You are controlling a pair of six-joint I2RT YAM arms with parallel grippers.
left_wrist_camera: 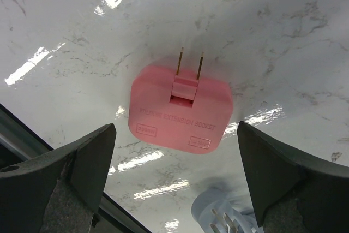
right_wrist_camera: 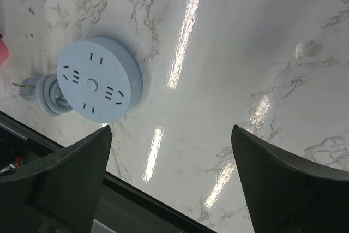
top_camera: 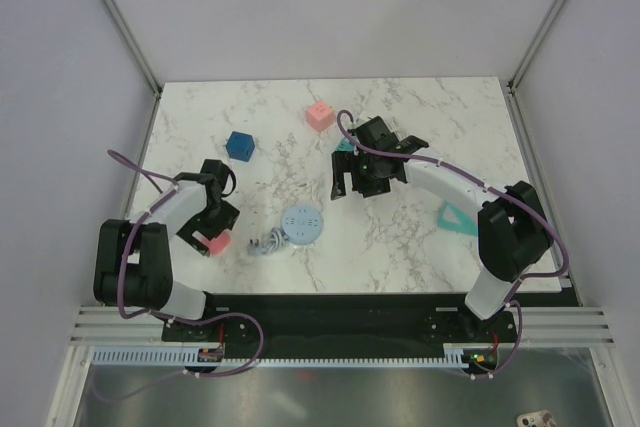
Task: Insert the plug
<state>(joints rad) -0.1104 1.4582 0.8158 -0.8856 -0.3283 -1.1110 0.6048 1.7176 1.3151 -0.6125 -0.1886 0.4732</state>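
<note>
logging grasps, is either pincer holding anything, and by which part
Nothing is held. The left pincer stands open over the pink plug, not touching it; the right pincer is open and empty.

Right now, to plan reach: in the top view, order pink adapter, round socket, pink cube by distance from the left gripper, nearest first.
1. pink adapter, under the left gripper
2. round socket, right of it
3. pink cube, far centre

A robotics lab cell: bare white walls (top_camera: 320,7), aluminium frame posts (top_camera: 116,17), marble-patterned table (top_camera: 400,247).
</note>
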